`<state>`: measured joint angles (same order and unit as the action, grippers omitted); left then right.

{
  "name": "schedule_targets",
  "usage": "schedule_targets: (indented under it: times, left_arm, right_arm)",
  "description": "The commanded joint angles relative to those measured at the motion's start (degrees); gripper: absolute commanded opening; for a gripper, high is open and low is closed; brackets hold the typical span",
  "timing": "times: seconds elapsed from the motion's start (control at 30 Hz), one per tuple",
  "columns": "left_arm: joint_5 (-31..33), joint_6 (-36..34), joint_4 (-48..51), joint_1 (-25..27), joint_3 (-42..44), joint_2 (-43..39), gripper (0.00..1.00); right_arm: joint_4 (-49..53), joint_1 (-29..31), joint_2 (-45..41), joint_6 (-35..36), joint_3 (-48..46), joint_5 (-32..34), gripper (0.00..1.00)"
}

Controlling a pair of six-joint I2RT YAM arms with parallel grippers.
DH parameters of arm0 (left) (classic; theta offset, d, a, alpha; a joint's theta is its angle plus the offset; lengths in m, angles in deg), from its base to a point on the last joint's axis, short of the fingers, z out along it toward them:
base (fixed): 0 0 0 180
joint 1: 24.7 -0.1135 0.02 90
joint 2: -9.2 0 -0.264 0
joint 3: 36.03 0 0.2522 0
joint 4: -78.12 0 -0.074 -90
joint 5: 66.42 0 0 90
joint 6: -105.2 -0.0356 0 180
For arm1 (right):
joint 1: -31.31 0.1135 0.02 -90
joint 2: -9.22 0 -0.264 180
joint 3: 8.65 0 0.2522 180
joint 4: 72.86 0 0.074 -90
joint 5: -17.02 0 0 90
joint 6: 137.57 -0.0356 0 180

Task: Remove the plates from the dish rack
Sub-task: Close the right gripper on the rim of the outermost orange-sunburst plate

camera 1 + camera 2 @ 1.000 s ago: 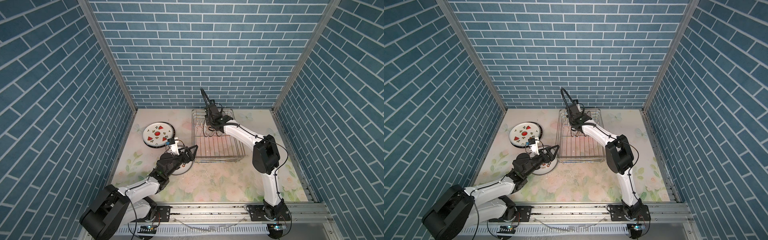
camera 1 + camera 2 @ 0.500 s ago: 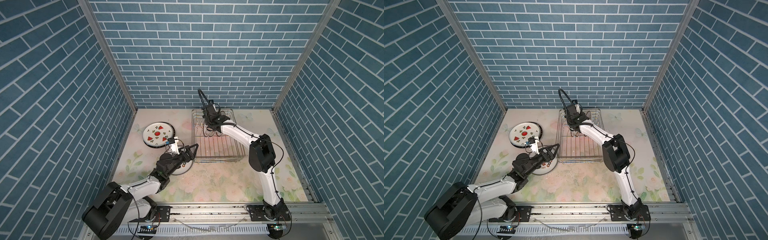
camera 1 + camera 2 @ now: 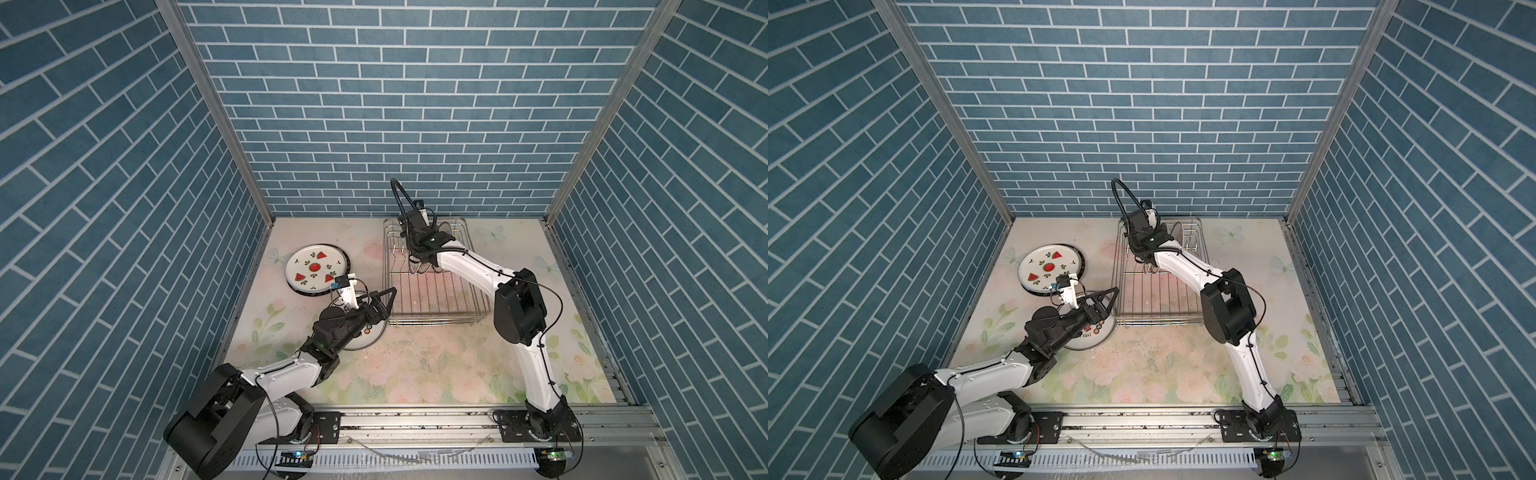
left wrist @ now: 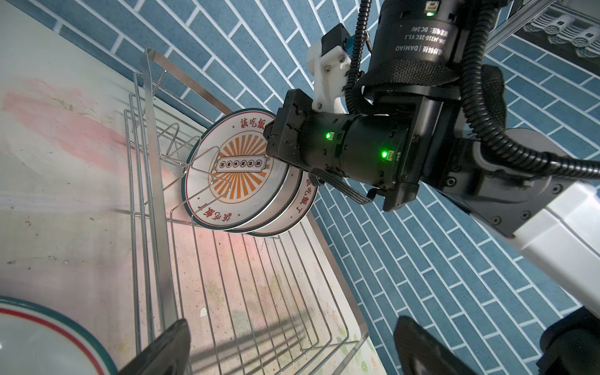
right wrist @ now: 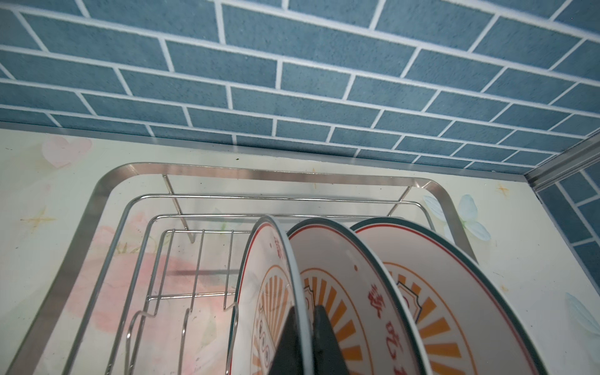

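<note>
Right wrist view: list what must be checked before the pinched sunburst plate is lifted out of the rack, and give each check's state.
1. Right gripper shut on the rim of the white round orange-sunburst plate: ok.
2. Firmness of the hold, which is on the top rim only: cannot tell.
3. Neighbouring sunburst plate apart from the gripped one: cannot tell, as it stands close beside the gripper.
4. Path straight up out of the silver wire dish rack: ok, only the right arm is above it.
5. Left gripper open and holding nothing: ok.
6. Bare patch of floral table for setting the plate down: ok.
</note>
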<state>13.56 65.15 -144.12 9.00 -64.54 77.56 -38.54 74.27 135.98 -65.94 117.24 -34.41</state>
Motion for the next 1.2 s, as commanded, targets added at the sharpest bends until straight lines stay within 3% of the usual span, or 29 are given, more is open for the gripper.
schedule_targets:
  times: [0.0,0.9,1.0,1.17]
  left_arm:
    - [0.7,-1.1,0.4,0.2,-0.5,-0.3,1.00]
    - [4.3,-1.4,3.6,0.2,2.2,-6.3,1.00]
    - [4.3,-1.4,3.1,0.2,2.7,-6.7,1.00]
    - [3.4,-2.0,-1.8,0.3,4.9,-7.4,1.00]
  right_arm:
    - [0.7,1.2,0.2,3.4,2.1,4.4,0.06]
    - [-16.3,6.8,-19.3,12.6,-16.0,10.5,0.00]
    - [-19.1,7.5,-23.7,12.5,-20.8,8.9,0.00]
    - [-22.0,7.5,-32.3,9.0,-29.8,0.8,0.00]
